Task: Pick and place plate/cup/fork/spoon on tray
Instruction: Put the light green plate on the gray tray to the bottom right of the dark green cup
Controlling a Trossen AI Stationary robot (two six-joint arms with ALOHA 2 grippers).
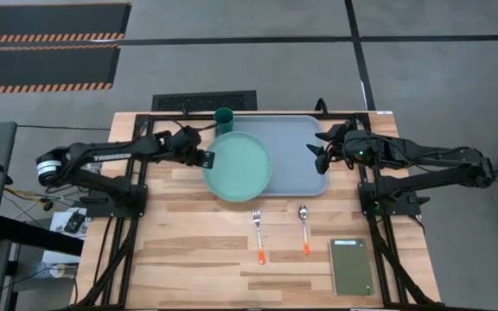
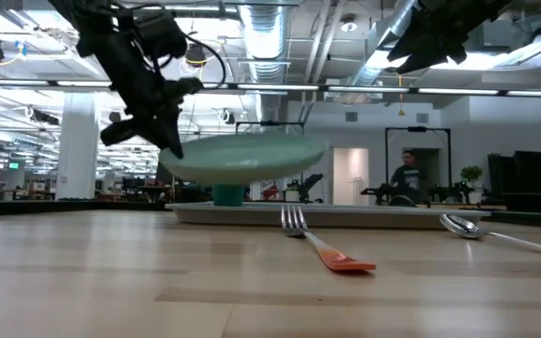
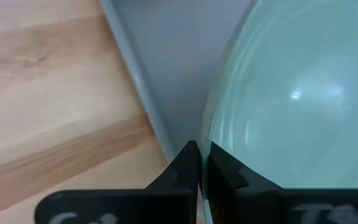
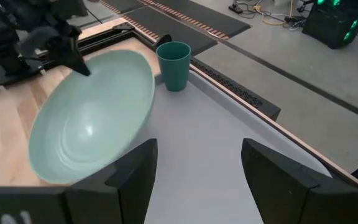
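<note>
Clamped on the plate's (image 1: 237, 166) left rim, the left jaws (image 1: 207, 158) sit left of centre in the high view, while the right jaws (image 1: 318, 147) stand apart over the right end of the tray (image 1: 299, 154), holding nothing. From above, the plate overlaps the tray's left part and sticks out past its near edge onto the worktop (image 1: 188, 250); the cup (image 1: 224, 117) stands at the tray's upper left corner, just above the plate. Lower down the frame, the fork (image 1: 258, 234) and spoon (image 1: 304, 228) lie side by side on the bare wood, handles pointing down, and a dark slab (image 1: 352, 266) sits at lower right. In the low view the plate (image 2: 242, 158) hangs tilted above the tray (image 2: 364, 216), gripped at its left edge by the left jaws (image 2: 162, 136); the cup (image 2: 229, 194) shows beneath it, the fork (image 2: 322, 246) lies at centre and the spoon (image 2: 496, 233) at right. The right jaws (image 2: 430, 42) are at upper right. A person (image 2: 405, 176) stands in the room behind. In the left wrist view both fingers (image 3: 188, 171) are pinched on the plate's (image 3: 291, 99) rim, with the tray (image 3: 166, 68) beyond. In the right wrist view the open fingers (image 4: 135, 174) frame the tray (image 4: 216, 149), the tilted plate (image 4: 92, 118) at left and the cup (image 4: 174, 65) upright beside it.
</note>
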